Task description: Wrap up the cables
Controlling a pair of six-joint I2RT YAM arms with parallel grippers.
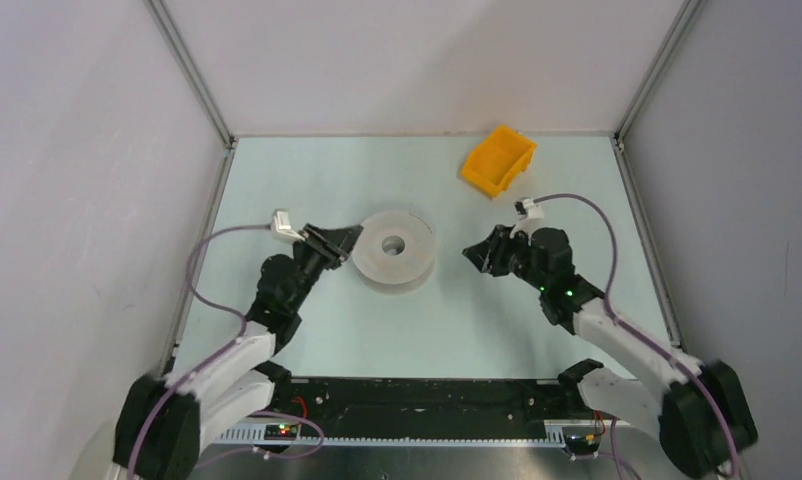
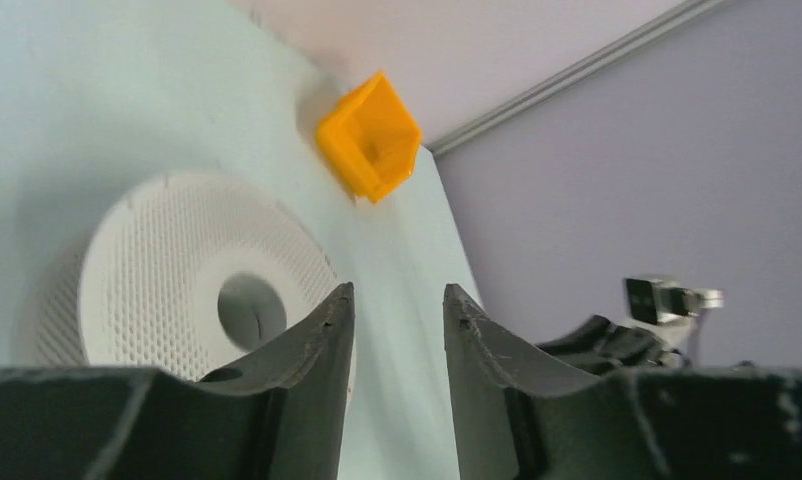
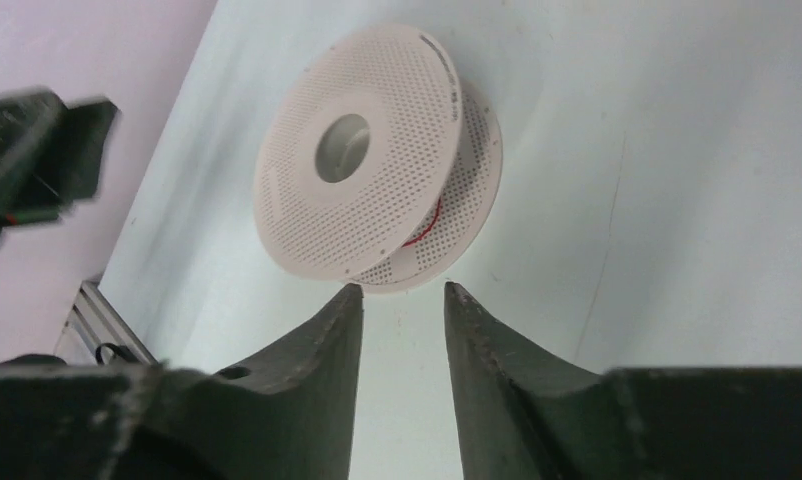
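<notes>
Spool point(image 3: 377, 150) of perforated white plastic, red cable point(image 3: 428, 224) seemingly wound inside

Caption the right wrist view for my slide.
Open right fingers face a white perforated plastic spool with thin red wire between its flanges.

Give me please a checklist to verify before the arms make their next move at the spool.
1. The white spool lies flat: ok.
2. The red wire sits between the flanges: ok, though only a short piece shows.
3. The left gripper is open and empty: ok.
4. The right gripper is open, empty and apart from the reel: ok.
5. A loose wire end is located: cannot tell.
6. The orange bin stands away from both arms: ok.
</notes>
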